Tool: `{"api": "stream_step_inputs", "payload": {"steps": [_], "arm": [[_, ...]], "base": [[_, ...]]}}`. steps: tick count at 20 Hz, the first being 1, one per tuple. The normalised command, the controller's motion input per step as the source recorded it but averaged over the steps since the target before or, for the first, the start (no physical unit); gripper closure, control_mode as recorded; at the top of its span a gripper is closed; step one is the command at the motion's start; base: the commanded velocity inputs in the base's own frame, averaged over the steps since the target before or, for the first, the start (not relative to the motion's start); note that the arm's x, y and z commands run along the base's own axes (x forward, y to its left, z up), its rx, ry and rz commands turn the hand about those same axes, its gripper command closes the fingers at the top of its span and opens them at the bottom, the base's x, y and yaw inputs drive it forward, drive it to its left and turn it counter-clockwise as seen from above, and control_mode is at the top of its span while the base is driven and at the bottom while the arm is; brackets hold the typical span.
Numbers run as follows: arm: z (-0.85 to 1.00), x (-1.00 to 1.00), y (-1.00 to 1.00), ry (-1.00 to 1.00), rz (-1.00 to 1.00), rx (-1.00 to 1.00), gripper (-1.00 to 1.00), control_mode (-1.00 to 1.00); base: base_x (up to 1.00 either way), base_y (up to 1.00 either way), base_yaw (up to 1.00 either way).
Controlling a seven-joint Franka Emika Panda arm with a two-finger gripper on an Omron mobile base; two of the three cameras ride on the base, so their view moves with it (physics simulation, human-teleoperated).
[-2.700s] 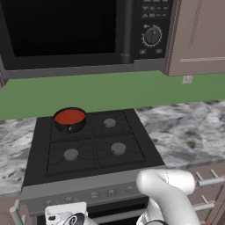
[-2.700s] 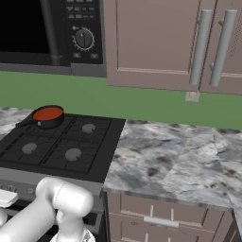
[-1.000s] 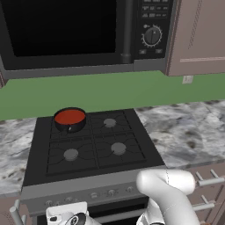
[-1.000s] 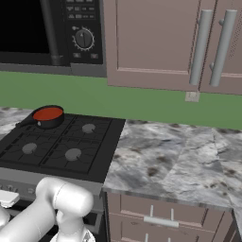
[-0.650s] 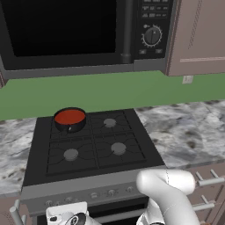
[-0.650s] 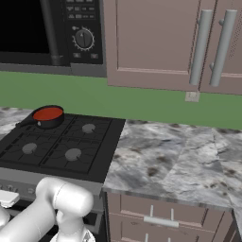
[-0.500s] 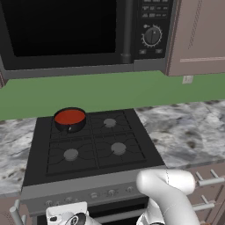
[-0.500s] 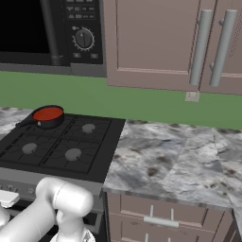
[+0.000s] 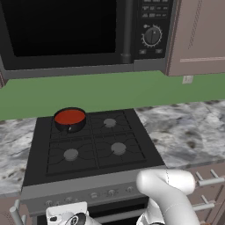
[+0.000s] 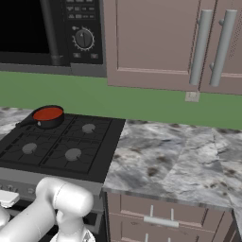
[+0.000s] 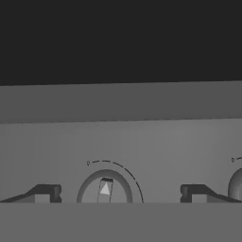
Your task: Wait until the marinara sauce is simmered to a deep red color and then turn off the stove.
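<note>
The marinara sauce (image 9: 69, 116) (image 10: 48, 113) is a flat red surface filling a small black pot (image 9: 71, 126) on the stove's (image 9: 94, 151) (image 10: 61, 146) back left burner. Low in front of the stove's grey front panel (image 9: 88, 190) sits my hand (image 9: 66, 216). In the hand view my gripper (image 11: 118, 193) is open, its two dark fingertips (image 11: 45, 193) standing wide apart on either side of a round knob (image 11: 105, 188) with a white pointer. Nothing is held, and I cannot tell whether the tips touch the panel.
A black microwave (image 9: 79, 30) (image 10: 42, 28) hangs above the stove. Marble counter (image 9: 189, 132) (image 10: 175, 160) runs to the right, with drawers (image 10: 160, 220) under it and wall cabinets (image 10: 189, 42) above. A second knob (image 11: 236, 185) shows at the right edge of the hand view.
</note>
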Motion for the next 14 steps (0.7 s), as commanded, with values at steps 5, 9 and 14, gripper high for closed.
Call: {"api": "stream_step_inputs", "payload": {"steps": [5, 9, 14], "arm": [[0.0, 0.0, 0.0, 0.0, 0.0, 0.0, -1.0, -1.0], [0.0, 0.0, 0.0, 0.0, 0.0, 0.0, -1.0, -1.0], [0.0, 0.0, 0.0, 0.0, 0.0, 0.0, -1.0, -1.0]], "base": [[0.0, 0.0, 0.0], [0.0, 0.0, 0.0], [0.0, 0.0, 0.0]]}}
